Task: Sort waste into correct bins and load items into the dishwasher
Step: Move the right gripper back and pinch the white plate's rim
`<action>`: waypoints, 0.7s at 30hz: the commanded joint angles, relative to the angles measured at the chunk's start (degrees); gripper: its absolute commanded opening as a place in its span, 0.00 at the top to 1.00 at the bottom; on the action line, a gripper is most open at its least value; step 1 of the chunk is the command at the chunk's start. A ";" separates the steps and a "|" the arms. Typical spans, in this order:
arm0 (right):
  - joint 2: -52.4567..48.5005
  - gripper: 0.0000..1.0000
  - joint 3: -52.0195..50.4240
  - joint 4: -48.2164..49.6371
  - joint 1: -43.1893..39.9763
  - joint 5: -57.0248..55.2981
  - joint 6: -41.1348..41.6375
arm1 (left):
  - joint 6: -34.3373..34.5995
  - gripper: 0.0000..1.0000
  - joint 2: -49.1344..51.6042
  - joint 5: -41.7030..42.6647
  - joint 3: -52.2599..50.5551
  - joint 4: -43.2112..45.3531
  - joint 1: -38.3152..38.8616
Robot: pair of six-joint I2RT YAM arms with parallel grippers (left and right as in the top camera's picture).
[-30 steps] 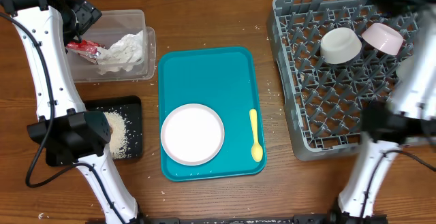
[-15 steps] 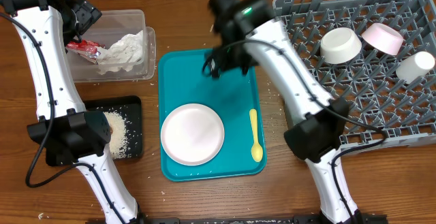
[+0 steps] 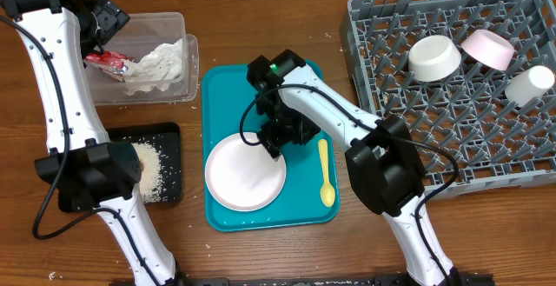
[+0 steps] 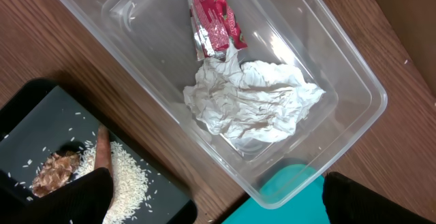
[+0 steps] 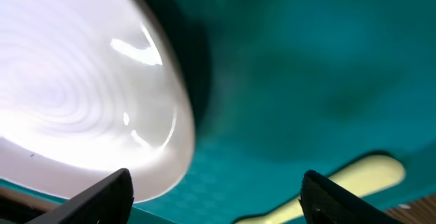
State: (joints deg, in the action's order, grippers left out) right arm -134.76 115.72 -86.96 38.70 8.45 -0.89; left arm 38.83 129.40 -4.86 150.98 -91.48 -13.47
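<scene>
Pale pinkish-white round dinner plate (image 3: 245,171) on teal tray (image 3: 261,90) | right gripper (image 3: 280,136) at its far-right rim, jaws open | left gripper (image 3: 106,16) over clear rectangular plastic tub (image 3: 148,97), jaws open

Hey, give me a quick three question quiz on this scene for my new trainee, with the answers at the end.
1. True or false: the yellow spoon lies on the teal tray, beside the plate.
2. What shares the clear tub with the napkin? A) red wrapper B) rice C) food lump
3. How many dishes sit in the grey rack?
Key: 1 true; 2 A; 3 three: bowl, pink dish, cup.
</scene>
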 commanded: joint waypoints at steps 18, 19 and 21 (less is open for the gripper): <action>-1.77 0.47 -0.28 7.72 -0.13 4.96 -2.34 | 0.13 0.00 0.37 0.22 -0.24 0.04 0.85; -1.97 0.48 -0.28 7.54 -0.13 4.96 -2.34 | 0.13 0.00 0.37 0.24 -0.24 0.04 0.85; -2.43 0.52 -0.28 7.19 -0.13 4.96 -2.32 | 0.13 0.00 0.37 0.24 -0.24 0.04 0.85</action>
State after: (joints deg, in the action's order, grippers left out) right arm -135.35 115.66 -79.59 38.70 12.97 -3.03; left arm 38.83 129.40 -4.86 150.98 -91.48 -13.10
